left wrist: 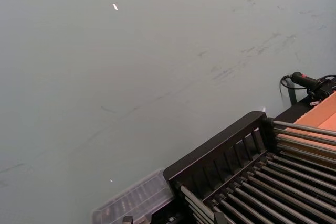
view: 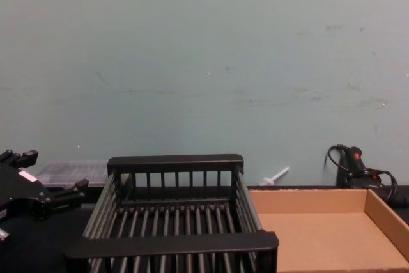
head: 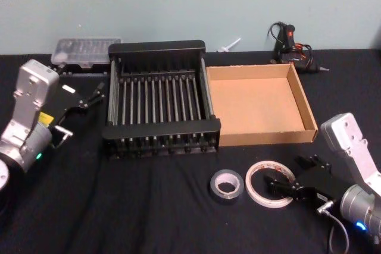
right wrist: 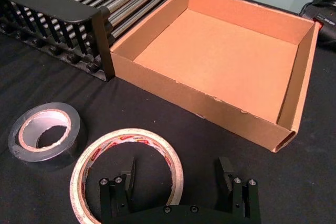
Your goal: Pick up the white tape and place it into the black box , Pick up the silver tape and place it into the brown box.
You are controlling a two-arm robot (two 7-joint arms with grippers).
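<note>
Right gripper (right wrist: 176, 179) nearer: fingers spread, straddling near rim of white tape (right wrist: 126, 169), flat on bench (head: 149, 206) before brown box (head: 309, 120). Left gripper (head: 80, 102) parked, fingers spread, beside black box (head: 161, 126).

The white tape (head: 269, 184) is lying flat on the black cloth, just right of the silver tape (head: 227, 183), which is also lying flat. Behind them, the slatted black box (head: 161, 136) and the shallow brown box (head: 262, 138) are sitting side by side, both empty.
</note>
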